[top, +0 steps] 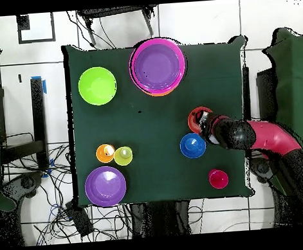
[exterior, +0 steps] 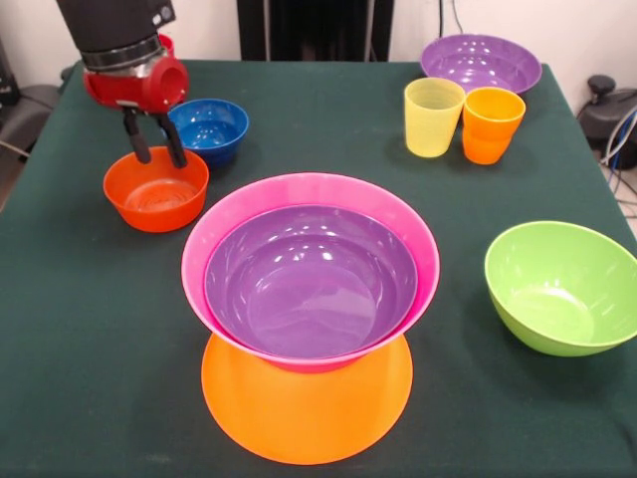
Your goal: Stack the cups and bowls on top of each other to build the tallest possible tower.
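A green cloth-covered table (exterior: 80, 329) is seen with a red and black arm reaching down at one corner. The gripper (exterior: 153, 152) is held with its two dark fingers (exterior: 138, 149) parted, over the red-orange bowl (exterior: 156, 189); both fingers appear to hang over the bowl's opening, inside its rim, and a pinch on the rim seems to be prepared, though no grip has been made yet. The blue bowl (exterior: 209, 129) sits upright just beside it, nearly touching. In the middle of the table the tower (exterior: 310, 299) is found: an upturned orange bowl (exterior: 307, 408) serves as a broad base, a pink bowl (exterior: 310, 199) is set upright on it, and a purple bowl (exterior: 311, 279) is nested inside the pink one, largest pieces lowest, presumably for stability. The nested pair is seated slightly off-centre on the base. A green bowl (exterior: 562, 287) stands alone, well apart from the tower. At the far corner a second purple bowl (exterior: 481, 63) rests, with a yellow cup (exterior: 433, 117) and an orange cup (exterior: 492, 124) side by side, touching, just in front of it. A red cup (top: 218, 178) is visible only from overhead, near the table edge beside the arm. Most pieces are judged still to be stacked
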Tool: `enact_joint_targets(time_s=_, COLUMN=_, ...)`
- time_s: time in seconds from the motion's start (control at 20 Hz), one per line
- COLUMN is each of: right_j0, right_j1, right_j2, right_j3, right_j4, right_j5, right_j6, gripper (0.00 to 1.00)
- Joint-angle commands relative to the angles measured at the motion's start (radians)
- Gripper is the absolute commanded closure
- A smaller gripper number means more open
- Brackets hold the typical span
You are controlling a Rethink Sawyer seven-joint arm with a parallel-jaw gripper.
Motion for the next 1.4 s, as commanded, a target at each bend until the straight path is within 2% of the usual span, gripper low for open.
enact_joint_targets(time_s=0.05, right_j0=0.069, right_j1=0.068, right_j2=-0.062, right_j3=-0.079, right_j4=-0.127, right_j5=-0.053, right_j6=-0.121, gripper=0.00)
enact_joint_targets(time_s=0.7, right_j0=0.055, right_j1=-0.005, right_j2=-0.025, right_j3=-0.052, right_j4=-0.087, right_j5=0.022, right_j6=-0.127, gripper=0.00)
enact_joint_targets(time_s=1.15, right_j0=0.020, right_j1=-0.078, right_j2=0.006, right_j3=-0.049, right_j4=-0.052, right_j5=0.097, right_j6=-0.195, gripper=0.00)
enact_joint_targets(time_s=1.4, right_j0=0.007, right_j1=-0.059, right_j2=0.006, right_j3=-0.059, right_j4=-0.059, right_j5=0.102, right_j6=-0.215, gripper=0.00)
